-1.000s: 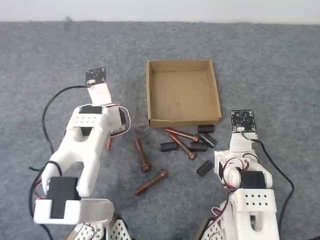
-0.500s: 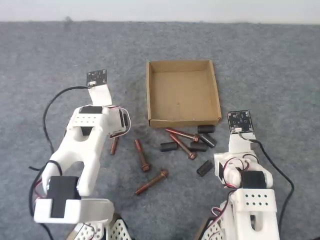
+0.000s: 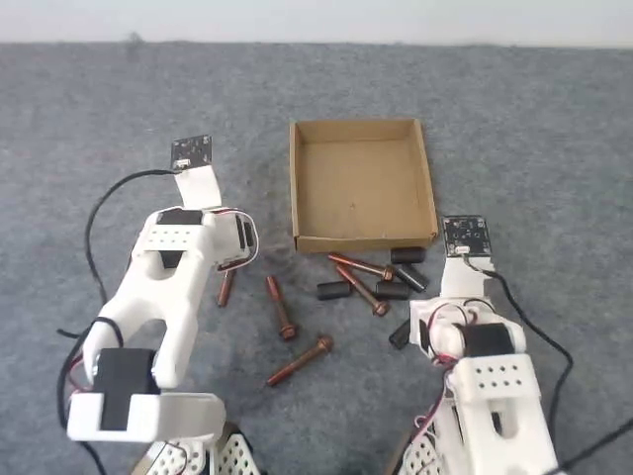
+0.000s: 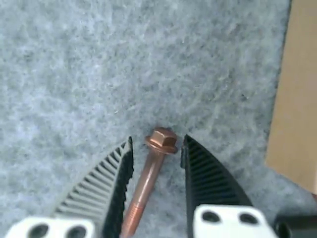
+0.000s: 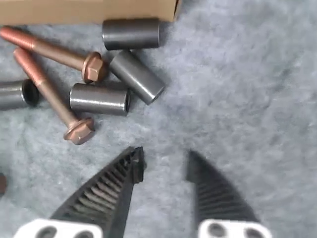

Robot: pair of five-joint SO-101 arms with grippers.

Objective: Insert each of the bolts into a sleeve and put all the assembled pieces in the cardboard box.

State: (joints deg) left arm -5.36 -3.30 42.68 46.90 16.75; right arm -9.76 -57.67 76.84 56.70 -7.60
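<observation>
Between the open fingers of my left gripper (image 4: 157,144) a copper bolt (image 4: 148,173) lies on the grey carpet, its hex head at the fingertips. In the high view this bolt (image 3: 226,287) pokes out from under the left arm (image 3: 178,259). My right gripper (image 5: 164,154) stands open over bare carpet, just short of a cluster of dark sleeves (image 5: 99,98) and two bolts (image 5: 49,96). Another sleeve (image 3: 400,334) lies beside the right arm (image 3: 465,307). The cardboard box (image 3: 427,183) stands empty behind the cluster.
Two more bolts (image 3: 281,307) (image 3: 299,360) lie loose on the carpet between the arms. One sleeve (image 5: 131,33) rests against the box's front wall (image 5: 89,10). Open carpet stretches to the right of the right arm and behind the box.
The right arm has shifted left and forward toward the sleeves. The left arm has barely moved; the bolt under it now shows a little further right.
</observation>
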